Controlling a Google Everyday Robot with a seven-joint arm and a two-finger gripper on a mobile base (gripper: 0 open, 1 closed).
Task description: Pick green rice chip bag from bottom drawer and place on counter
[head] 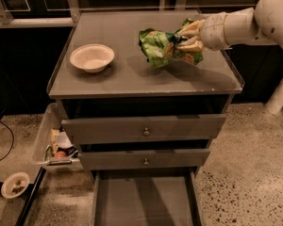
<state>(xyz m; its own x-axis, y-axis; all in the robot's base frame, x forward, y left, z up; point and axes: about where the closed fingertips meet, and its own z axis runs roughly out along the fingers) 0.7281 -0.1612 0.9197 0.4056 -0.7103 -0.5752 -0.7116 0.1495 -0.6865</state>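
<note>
The green rice chip bag [159, 46] is crumpled and held in the air just above the counter [146, 76], over its right-centre part. My gripper [185, 36] comes in from the right on a white arm and is shut on the bag's right end. The bottom drawer [144, 202] is pulled out at the foot of the cabinet, with its flat grey floor showing and nothing in it.
A white bowl [92, 57] sits on the counter's left side. Two knobbed grey drawers [145, 132] are slightly open below the top. A clear bin [54, 144] of small items hangs at the cabinet's left. A small dish [15, 184] lies on the floor.
</note>
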